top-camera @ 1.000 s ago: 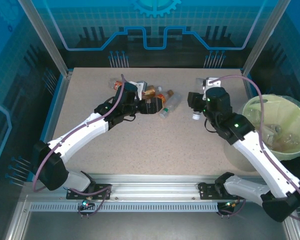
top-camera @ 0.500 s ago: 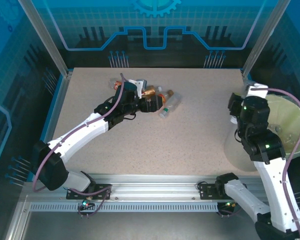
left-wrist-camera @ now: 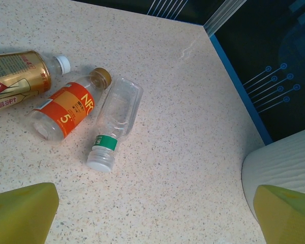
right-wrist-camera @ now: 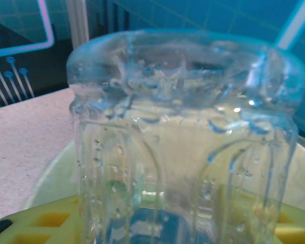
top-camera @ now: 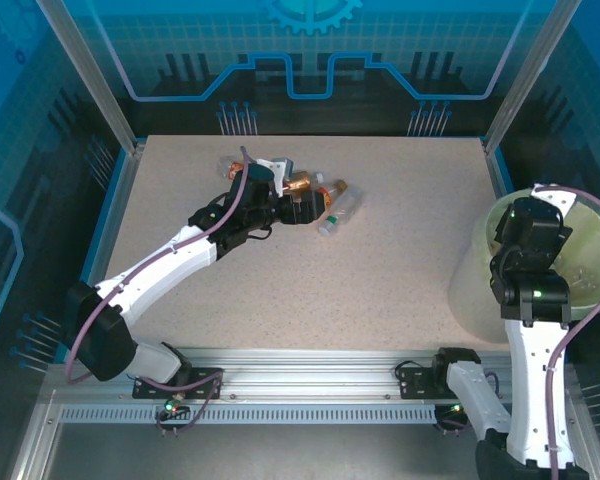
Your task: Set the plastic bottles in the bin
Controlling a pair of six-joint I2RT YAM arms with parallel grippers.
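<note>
1. Top external view: the left arm [top-camera: 170,262] reaches across the worktop [top-camera: 400,290] to a huddle of bottles near the far middle. The right arm [top-camera: 530,330] rises at the right edge, with its wrist above the bin [top-camera: 588,262].
2. The bin stands at the worktop's right edge, lined with a pale yellow-green bag, well apart from the huddle.
3. Left pincer [left-wrist-camera: 152,216] is released. Its two yellow fingers [left-wrist-camera: 20,216] sit at opposite bottom corners of the left wrist view, with bare worktop between them.
4. Three bottles lie on their sides just ahead of it:
   - gold-label bottle [left-wrist-camera: 15,81], white cap
   - orange-label bottle [left-wrist-camera: 66,111], brownish cap
   - clear bottle [left-wrist-camera: 117,119], green neck band and white cap
5. The orange-label bottle lies between the other two, side by side with the clear bottle but head to tail. Its cap points away from the camera and the clear bottle's cap points toward it. Can't tell whether they touch.
6. The gold-label bottle's cap points toward the orange-label bottle's cap end.
7. Right pincer [right-wrist-camera: 162,231] is grasping a see-through bottle [right-wrist-camera: 183,127] — base toward the top of the right wrist view, yellow fingers on either side low in frame.
8. Behind that bottle are the bin's pale rim and, at left, a strip of worktop.
9. From above, the see-through bottle is hidden under the right wrist, which hangs over the bin.
</note>
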